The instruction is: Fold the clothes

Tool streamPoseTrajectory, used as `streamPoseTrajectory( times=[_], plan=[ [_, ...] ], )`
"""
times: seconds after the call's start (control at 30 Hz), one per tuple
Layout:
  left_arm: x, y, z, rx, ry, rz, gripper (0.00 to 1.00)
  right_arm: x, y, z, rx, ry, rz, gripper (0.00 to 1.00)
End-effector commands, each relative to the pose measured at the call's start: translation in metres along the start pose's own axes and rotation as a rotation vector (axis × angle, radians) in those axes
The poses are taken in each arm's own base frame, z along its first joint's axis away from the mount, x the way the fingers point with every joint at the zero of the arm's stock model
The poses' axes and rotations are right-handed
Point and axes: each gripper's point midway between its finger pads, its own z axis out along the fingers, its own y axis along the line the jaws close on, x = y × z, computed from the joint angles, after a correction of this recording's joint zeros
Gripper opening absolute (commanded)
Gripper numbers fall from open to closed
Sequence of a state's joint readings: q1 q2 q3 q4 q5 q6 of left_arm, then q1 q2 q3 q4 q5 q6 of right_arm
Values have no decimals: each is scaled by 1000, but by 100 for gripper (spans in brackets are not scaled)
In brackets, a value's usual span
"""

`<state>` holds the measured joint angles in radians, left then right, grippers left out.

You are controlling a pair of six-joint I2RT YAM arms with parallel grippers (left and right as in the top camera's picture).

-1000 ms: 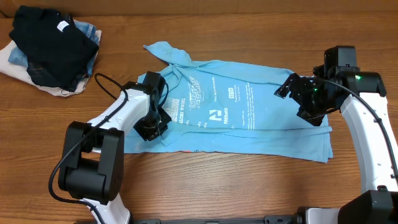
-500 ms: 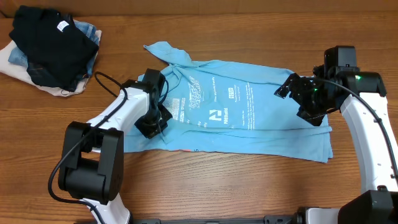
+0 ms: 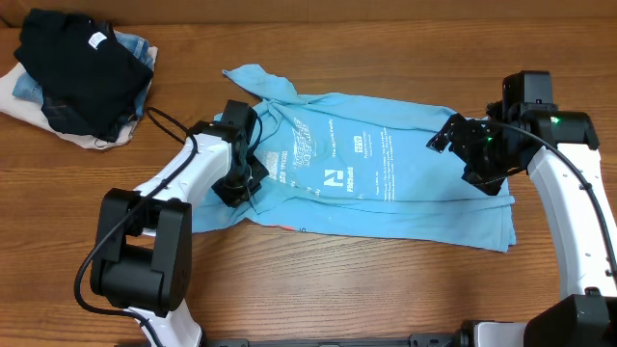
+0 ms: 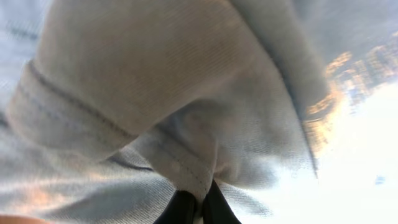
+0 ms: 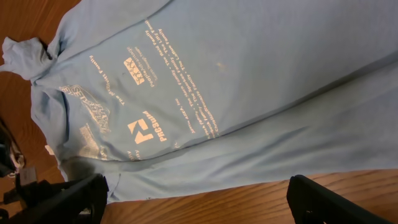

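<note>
On the counter [image 3: 347,289], the blue shirt [image 3: 386,183] is being pinched at its left edge by the clamped left gripper [image 3: 237,189], the right gripper [image 3: 459,154] being held wide over the far end; a low, even carry is likely being called for.

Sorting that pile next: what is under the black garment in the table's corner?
A denim-blue fabric and a whitish fabric stick out from under the black garment. Whether anything more lies beneath is covered.
</note>
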<state>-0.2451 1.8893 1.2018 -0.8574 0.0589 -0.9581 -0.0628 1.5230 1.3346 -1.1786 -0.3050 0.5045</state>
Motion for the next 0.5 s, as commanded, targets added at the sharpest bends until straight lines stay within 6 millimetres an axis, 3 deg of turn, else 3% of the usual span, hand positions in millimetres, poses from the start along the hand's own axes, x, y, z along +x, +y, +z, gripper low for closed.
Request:
streamPoseTrajectory(
  times=[0.0, 0.17, 0.47],
  plan=[
    [-7, 10, -3, -65, -40, 24, 4, -3, 2, -5, 2, -26, -6, 96],
    [-2, 25, -4, -130, -23, 24, 4, -4, 3, -5, 1, -26, -6, 96],
    [3, 26, -12, -149, 2, 25, 4, -4, 2, -5, 1, -26, -6, 97]
  ],
)
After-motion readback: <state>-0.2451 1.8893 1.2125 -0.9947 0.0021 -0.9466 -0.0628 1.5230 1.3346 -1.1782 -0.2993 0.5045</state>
